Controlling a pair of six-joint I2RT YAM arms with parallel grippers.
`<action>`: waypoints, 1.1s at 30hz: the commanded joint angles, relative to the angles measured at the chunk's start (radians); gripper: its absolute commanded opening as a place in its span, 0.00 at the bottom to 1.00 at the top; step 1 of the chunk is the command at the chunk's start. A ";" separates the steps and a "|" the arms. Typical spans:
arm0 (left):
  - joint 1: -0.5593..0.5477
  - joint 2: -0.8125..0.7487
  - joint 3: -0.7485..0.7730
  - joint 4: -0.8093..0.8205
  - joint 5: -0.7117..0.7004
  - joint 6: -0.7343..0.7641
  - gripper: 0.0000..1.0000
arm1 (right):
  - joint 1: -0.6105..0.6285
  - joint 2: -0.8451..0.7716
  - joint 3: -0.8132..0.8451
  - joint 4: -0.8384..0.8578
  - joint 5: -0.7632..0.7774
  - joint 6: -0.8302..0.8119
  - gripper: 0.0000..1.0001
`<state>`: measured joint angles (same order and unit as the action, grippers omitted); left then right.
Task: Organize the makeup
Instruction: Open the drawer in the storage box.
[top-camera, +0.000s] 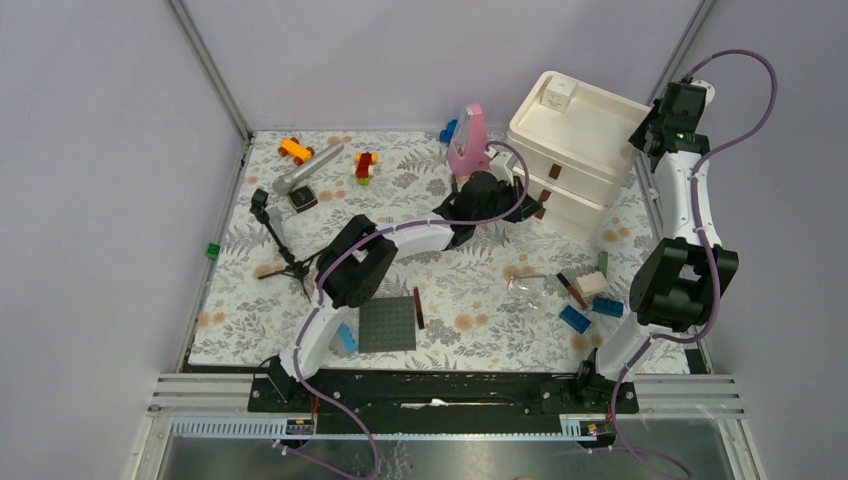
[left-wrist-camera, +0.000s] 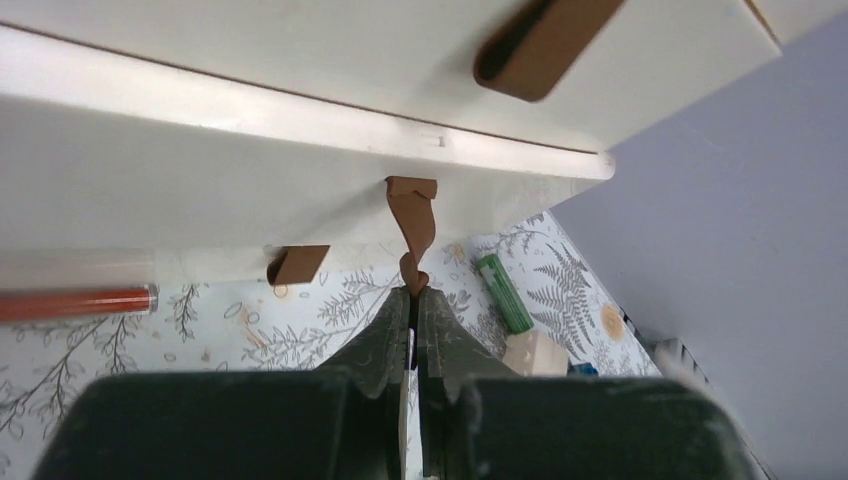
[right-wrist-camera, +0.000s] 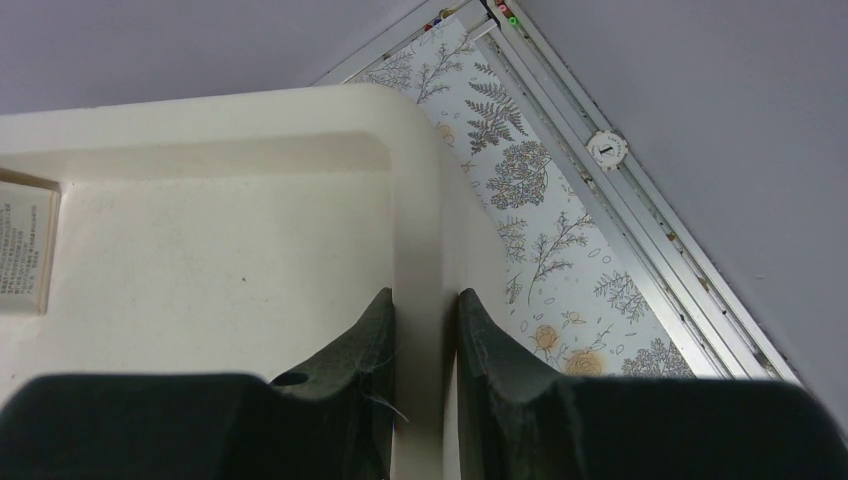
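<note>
The left claw (left-wrist-camera: 413, 297) clamps the brown pull tab (left-wrist-camera: 412, 215) of the drawer unit (top-camera: 590, 130). The right claw (right-wrist-camera: 425, 315) pinches the unit's top rim (right-wrist-camera: 418, 200), apparently bracing it. Opening a drawer looks to be the step in hand, and next comes a straight pull. The makeup sticks (top-camera: 572, 290) lie on the counter (top-camera: 470, 290) before the unit.

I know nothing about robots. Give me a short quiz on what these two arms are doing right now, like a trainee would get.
1. True or false: the left claw is shut on a drawer's brown pull tab.
2. The right claw grips: A a brush; B the white organizer by its top rim; C a toy brick.
3. On which arm's side does the black tripod stand?
Key: 1 true; 2 B; 3 left.
</note>
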<state>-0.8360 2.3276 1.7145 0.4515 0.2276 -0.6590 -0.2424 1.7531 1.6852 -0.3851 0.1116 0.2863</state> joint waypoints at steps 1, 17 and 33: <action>-0.002 -0.115 -0.080 0.069 0.029 0.006 0.00 | 0.037 0.019 -0.028 -0.070 -0.145 0.108 0.00; -0.037 -0.339 -0.426 0.060 0.033 0.035 0.00 | 0.036 0.007 -0.052 -0.007 -0.143 0.188 0.00; -0.077 -0.546 -0.654 -0.015 -0.041 0.110 0.00 | 0.037 0.007 -0.078 0.020 -0.166 0.227 0.00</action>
<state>-0.9028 1.8420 1.0885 0.4801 0.1696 -0.5858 -0.2272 1.7367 1.6432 -0.3374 0.0761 0.3557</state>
